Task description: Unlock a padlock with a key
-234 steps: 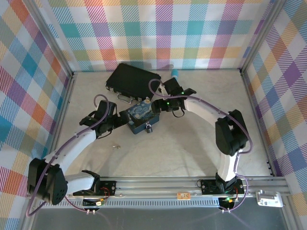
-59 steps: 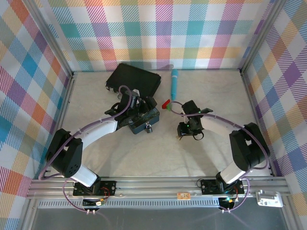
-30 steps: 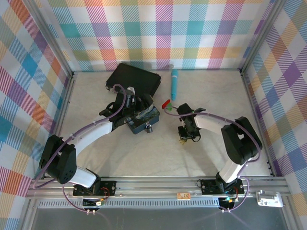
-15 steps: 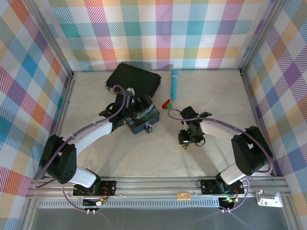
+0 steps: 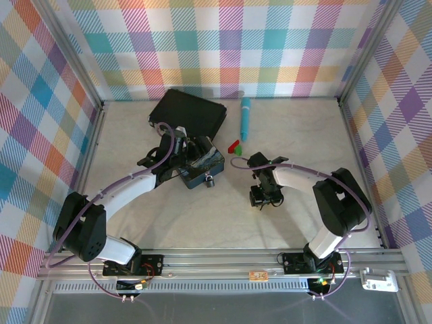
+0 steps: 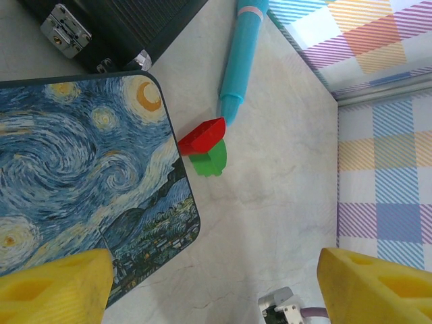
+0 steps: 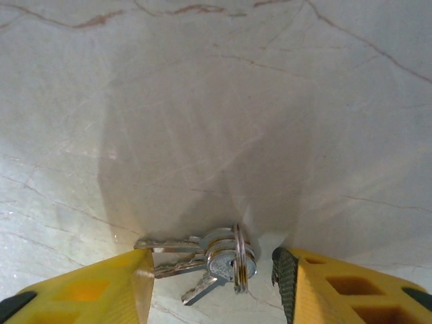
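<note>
Right wrist view | key (image 7: 177,244) was seen flat on the desk (image 7: 202,101), inside the gap of the right pincer (image 7: 212,273), which was spread wide and empty | long axis was laid across that gap.

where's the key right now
Right wrist view: the key lies on the table between the open fingers of the right gripper, on a ring with others.

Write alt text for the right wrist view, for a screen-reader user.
A bunch of small silvery keys on a split ring lies on the pale, veined table, directly between the open yellow fingers of the right gripper. The fingers flank the keys on either side without clearly touching them, and a soft shadow covers the surface around them.
</note>
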### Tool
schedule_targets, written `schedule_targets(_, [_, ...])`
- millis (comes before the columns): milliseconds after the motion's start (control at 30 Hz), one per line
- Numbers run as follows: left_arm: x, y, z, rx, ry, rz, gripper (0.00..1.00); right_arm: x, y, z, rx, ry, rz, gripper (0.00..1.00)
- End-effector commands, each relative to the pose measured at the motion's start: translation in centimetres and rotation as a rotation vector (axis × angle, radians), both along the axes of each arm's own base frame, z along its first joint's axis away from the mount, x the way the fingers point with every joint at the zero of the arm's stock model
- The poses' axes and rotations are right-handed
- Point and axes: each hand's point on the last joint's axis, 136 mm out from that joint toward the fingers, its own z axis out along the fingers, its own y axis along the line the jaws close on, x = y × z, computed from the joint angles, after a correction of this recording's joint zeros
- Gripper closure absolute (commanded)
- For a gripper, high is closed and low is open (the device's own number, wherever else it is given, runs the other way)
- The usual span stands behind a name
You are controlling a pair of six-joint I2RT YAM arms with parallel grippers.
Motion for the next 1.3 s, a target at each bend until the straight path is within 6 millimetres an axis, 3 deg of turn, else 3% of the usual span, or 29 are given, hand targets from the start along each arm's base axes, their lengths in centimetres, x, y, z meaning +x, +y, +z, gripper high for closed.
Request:
schedule_targets(0, [0.2,0.5,1.3,-0.033,-0.03,0.013,0.21,3.1,-0.3,-0.2,-0.002,-0.092,-0.084,0.49])
schedule_targets(167, [0.2,0.3,1.2,-0.042,-0.027,0.009,0.21,6.4,-0.2,1.3,0.072,-0.184,-0.15,0.52])
schedule_targets(300, [0.1,0.3,1.0,-0.05,-0.027,0.009,0.21,6.9,0.0,2.1,0.099,-0.198,-0.153,0.53])
schedule_targets(600, [0.0,0.5,0.8,-0.045,-0.022,0.007,0.21,1.2,0.5,0.8,0.043,-0.099,-0.032,0.47])
schedule_targets(700, [0.1,0.4,0.6,-0.048,-0.018,0.006,0.21,0.7,0.3,0.0,0.039,-0.092,-0.033,0.54])
schedule_targets(833, [0.1,0.2,0.6,-0.054,-0.012,-0.005,0.21,0.0,0.1,-0.5,0.011,-0.059,-0.024,0.57])
schedule_targets(1067, [0.1,0.3,0.6,-0.058,-0.015,0.004,0.21,-2.6,-0.8,-0.7,-0.022,-0.021,-0.042,0.5])
schedule_targets(1267, [0.3,0.1,0.5,-0.067,-0.01,0.0,0.2,-3.7,-0.8,-1.0,-0.044,-0.015,-0.036,0.48])
